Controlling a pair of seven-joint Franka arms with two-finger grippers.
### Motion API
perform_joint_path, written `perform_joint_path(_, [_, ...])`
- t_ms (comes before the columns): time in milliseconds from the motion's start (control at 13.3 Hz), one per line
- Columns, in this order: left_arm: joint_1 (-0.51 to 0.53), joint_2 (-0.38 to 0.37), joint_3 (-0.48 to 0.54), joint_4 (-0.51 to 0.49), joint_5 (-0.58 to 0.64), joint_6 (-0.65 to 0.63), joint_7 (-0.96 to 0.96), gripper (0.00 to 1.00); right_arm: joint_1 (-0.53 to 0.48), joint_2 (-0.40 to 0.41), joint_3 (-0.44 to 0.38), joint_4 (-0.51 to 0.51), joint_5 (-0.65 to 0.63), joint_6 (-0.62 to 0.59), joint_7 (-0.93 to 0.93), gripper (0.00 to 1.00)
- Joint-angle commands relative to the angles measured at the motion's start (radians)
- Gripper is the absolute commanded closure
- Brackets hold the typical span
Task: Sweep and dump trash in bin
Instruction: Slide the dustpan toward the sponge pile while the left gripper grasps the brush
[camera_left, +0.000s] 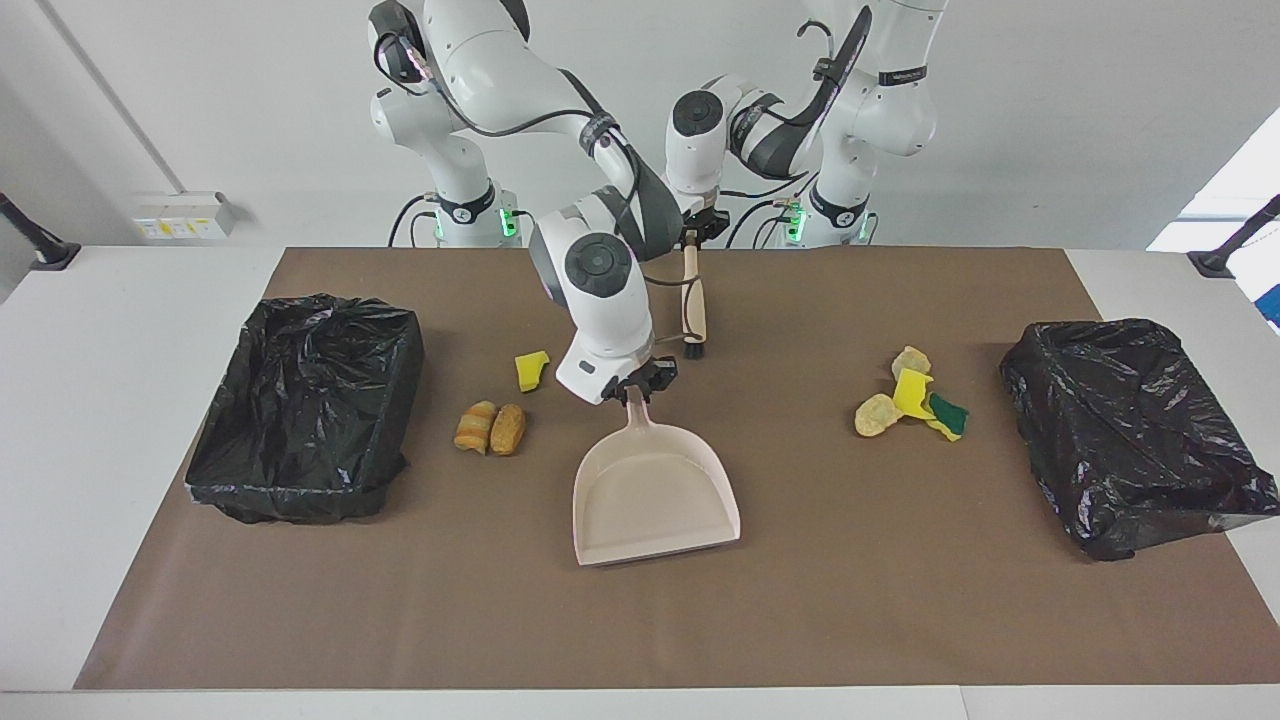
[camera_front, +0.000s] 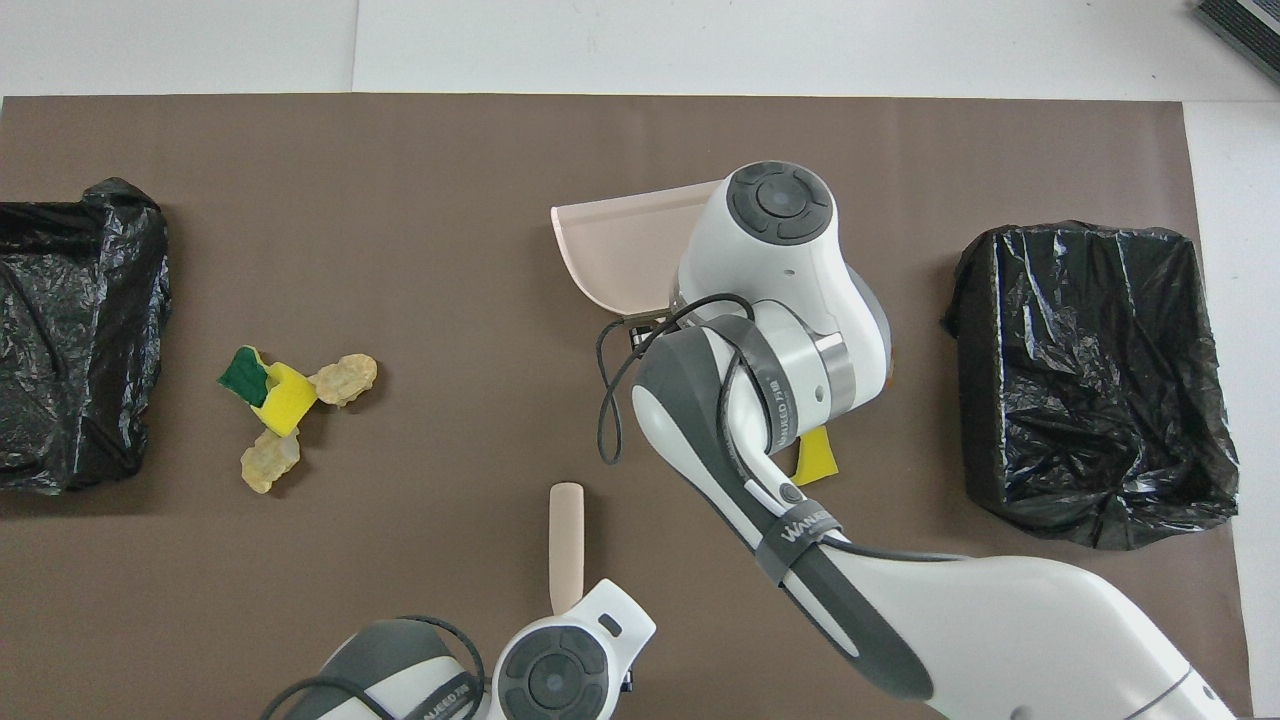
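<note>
The brown mat (camera_left: 640, 620) leaves a wide bare strip along its edge farthest from the robots, and open room between the dustpan (camera_left: 655, 490) and each bin. Two black-lined bins stand at the mat's ends: one (camera_left: 305, 405) at the right arm's end, one (camera_left: 1135, 430) at the left arm's end; I cannot tell whether either holds anything.

The trash lies in two groups. Toward the right arm's end from the dustpan: two bread lumps (camera_left: 490, 428) touching, and one yellow sponge (camera_left: 531, 370) nearer the robots. Toward the left arm's end: a cluster (camera_left: 908, 402) of two tan lumps and yellow and green sponge.

The right gripper (camera_left: 634, 390) has its jaws closed on the dustpan's handle, pan tilted. The left gripper (camera_left: 690, 238) has its jaws closed on the one brush (camera_left: 692, 300), hanging nearer the robots than the dustpan.
</note>
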Motion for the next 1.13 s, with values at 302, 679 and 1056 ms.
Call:
perform_joint_path(302, [0.52, -0.079, 0.003, 0.185, 0.134, -0.232, 0.295, 1.0, -0.124, -0.08, 0.006, -0.028, -0.059, -0.101, -0.535, 1.0])
perform_joint_path(679, [0.847, -0.04, 0.003, 0.198, 0.238, -0.143, 0.65, 1.0, -0.106, -0.1, 0.02, -0.073, -0.137, -0.087, -0.828, 1.0])
perform_joint_path(1056, [1.05, 0.015, 0.003, 0.144, 0.244, -0.071, 0.79, 1.0, -0.062, -0.092, 0.021, -0.079, -0.22, -0.089, -1.024, 1.0])
